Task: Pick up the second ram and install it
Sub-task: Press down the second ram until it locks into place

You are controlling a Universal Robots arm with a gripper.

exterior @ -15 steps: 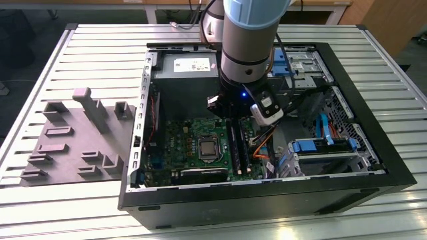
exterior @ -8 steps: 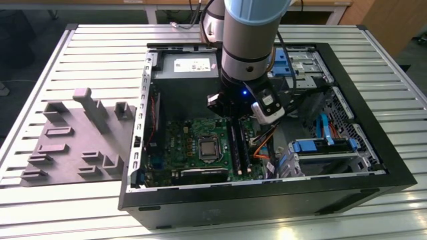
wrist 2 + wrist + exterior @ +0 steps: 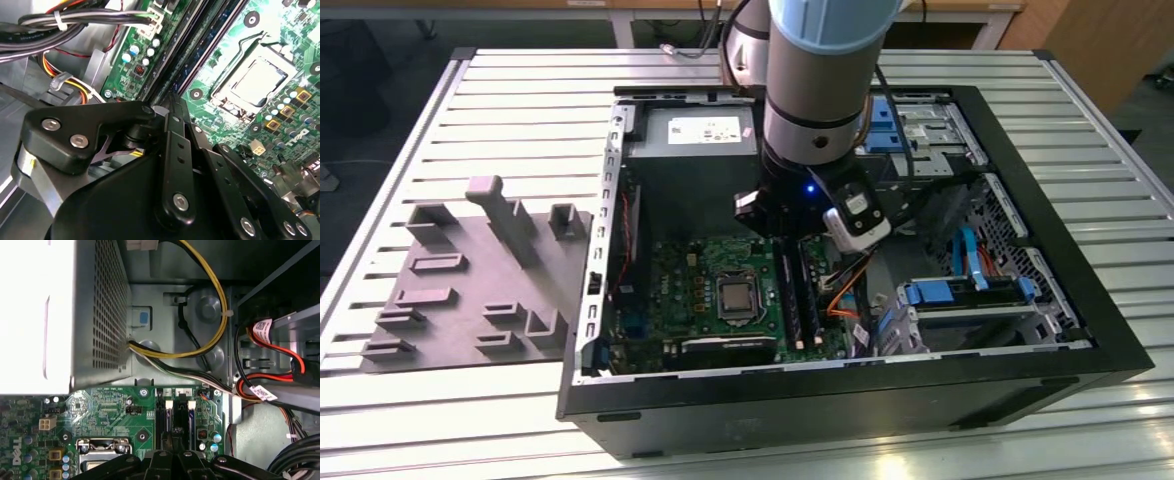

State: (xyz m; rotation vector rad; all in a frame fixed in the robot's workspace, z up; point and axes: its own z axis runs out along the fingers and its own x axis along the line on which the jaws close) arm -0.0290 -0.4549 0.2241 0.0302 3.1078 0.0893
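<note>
In the exterior view my gripper (image 3: pixel 793 236) is down inside the open computer case (image 3: pixel 1041 250), at the far end of the black memory slots on the green motherboard (image 3: pixel 680 290). Two long dark sticks stand in those slots; the one nearer the exterior view's right I take for the second ram (image 3: pixel 813 300). In the second wrist view the fingers are drawn together to a narrow tip, the gripper (image 3: pixel 170 100) sitting on the end of the dark blue-green ram strip (image 3: pixel 207 47). The first wrist view shows the gripper (image 3: pixel 176 436) between the white-latched slots (image 3: pixel 189 415). I cannot tell if it pinches the stick.
A grey moulded tray (image 3: pixel 467 290) lies on the slatted table at the exterior view's left. The power supply (image 3: pixel 694 130) sits just beyond the gripper. The processor socket (image 3: pixel 736 297) is beside the slots, and cable bundles (image 3: pixel 854 290) and drive bays (image 3: pixel 974 290) crowd the exterior view's right.
</note>
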